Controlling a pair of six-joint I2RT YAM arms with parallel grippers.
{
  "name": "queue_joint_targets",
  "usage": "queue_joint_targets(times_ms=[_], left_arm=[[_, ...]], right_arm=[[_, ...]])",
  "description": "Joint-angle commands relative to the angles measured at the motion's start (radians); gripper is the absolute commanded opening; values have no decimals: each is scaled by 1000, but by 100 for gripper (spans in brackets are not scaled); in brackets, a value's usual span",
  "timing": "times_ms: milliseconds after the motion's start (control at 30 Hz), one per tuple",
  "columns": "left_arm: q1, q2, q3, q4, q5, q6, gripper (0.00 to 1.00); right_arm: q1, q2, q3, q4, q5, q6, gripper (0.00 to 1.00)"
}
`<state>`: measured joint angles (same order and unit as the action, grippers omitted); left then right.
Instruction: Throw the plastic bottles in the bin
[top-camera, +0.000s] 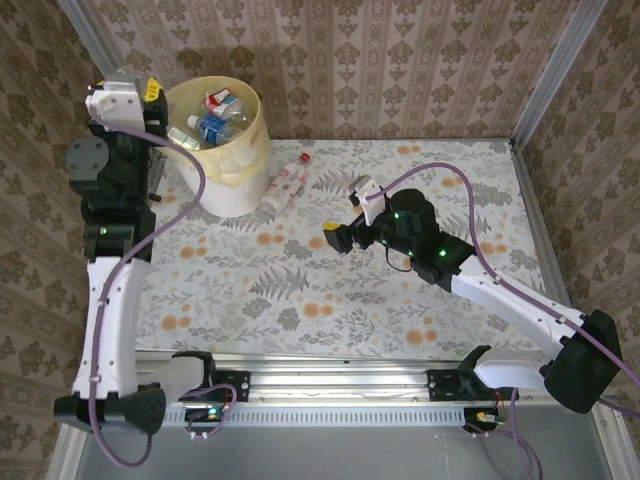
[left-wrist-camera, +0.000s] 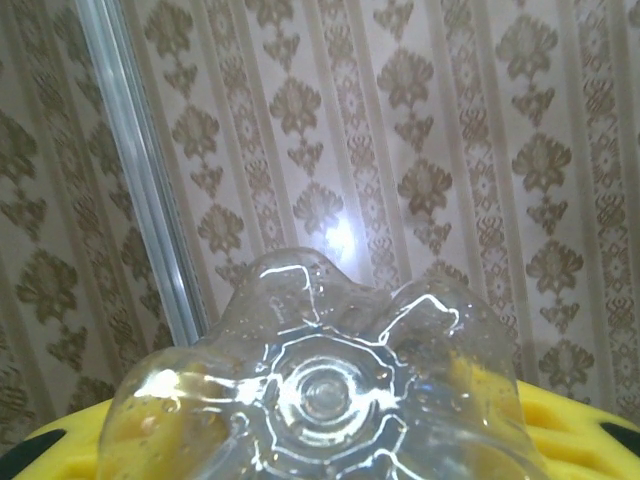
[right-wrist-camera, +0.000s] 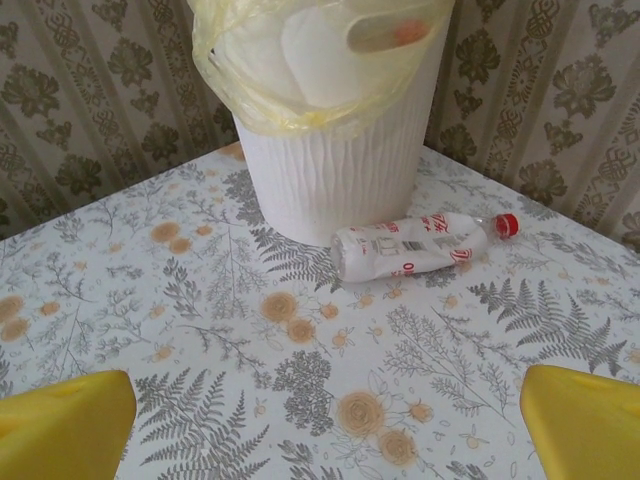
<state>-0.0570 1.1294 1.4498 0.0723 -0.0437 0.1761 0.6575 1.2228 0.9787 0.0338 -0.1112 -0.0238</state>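
The bin (top-camera: 240, 160), a white bucket lined with a pale yellow bag, stands at the table's far left and holds several plastic bottles (top-camera: 215, 125). My left gripper (top-camera: 152, 95) is raised beside the bin's left rim. In the left wrist view my left gripper (left-wrist-camera: 320, 440) is shut on a clear bottle (left-wrist-camera: 325, 385) whose ribbed base faces the camera, with yellow fingers (left-wrist-camera: 585, 425) on either side. One white-labelled bottle with a red cap (top-camera: 285, 185) lies on the table against the bin's right side. My right gripper (top-camera: 335, 238) hangs open over mid-table, facing that bottle (right-wrist-camera: 410, 245) and the bin (right-wrist-camera: 340, 170).
Patterned walls enclose the table at the back and both sides, with metal corner posts (top-camera: 545, 80). A floral cloth (top-camera: 300, 290) covers the table. The arm bases sit on the rail (top-camera: 330, 385) at the near edge.
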Motion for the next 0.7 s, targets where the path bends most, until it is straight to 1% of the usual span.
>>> queue_joint_targets(times_ms=[0,33,100,167,233,267,433,567,667], left_arm=[[67,79,40,4,149,-103,53],[83,126,61,-5,183,-123,57],[105,233,143,-79,240,-156,65],[108,367,293,-247,297,-147,79],[102,448,410,-400,293,-141,94],[102,455,420,-421,283,-150,100],[115,345,331,-367,244,-177,100],[142,279,328,-389,250,-211,100],[149,259,344,-429,220,-217,100]], right_arm=[[-7,16,8,-5,19,-18,100],[-9,20,11,-7,15,-18,100],[-10,28,13,-14,12,-18,100],[-12,32,17,-21,7,-19,100],[-13,31,19,-23,5,-19,100],[-13,33,21,-24,5,-19,100],[-18,56,27,-21,4,-10,100],[-19,85,34,-14,-1,0,100],[-20,115,52,-19,4,8,100]])
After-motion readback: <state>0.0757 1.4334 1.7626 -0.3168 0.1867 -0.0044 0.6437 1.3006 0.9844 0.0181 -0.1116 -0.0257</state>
